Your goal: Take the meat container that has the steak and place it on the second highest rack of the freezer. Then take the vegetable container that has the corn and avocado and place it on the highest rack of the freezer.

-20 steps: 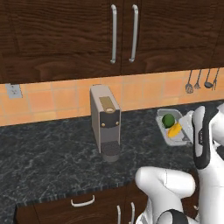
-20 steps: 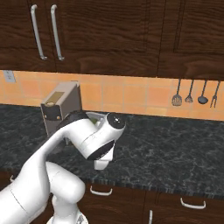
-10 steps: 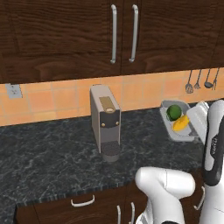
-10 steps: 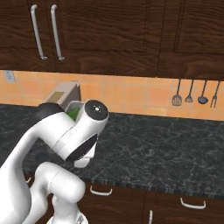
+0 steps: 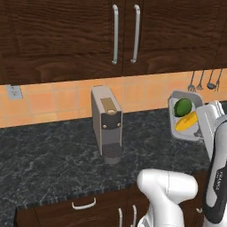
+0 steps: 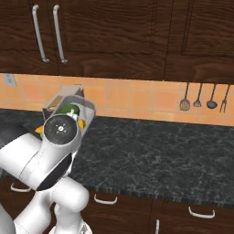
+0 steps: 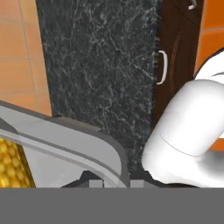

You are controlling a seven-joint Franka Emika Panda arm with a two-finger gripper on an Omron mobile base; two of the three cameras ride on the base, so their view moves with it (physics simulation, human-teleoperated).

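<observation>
1. Grey rectangular plastic tub [image 5: 185, 116], holding a round dark-green avocado [image 5: 183, 107] and a yellow corn cob [image 5: 186, 121]: carried tilted, above the black speckled stone worktop [image 5: 53, 164].
2. Claw [image 7: 113, 178]: pinched narrow on the tub's rim.
3. Step: second container in transit; next, reach the freezer's highest rack.
4. Fingertips cropped in the hand view; grip hidden behind the white arm [image 6: 55, 146].
</observation>
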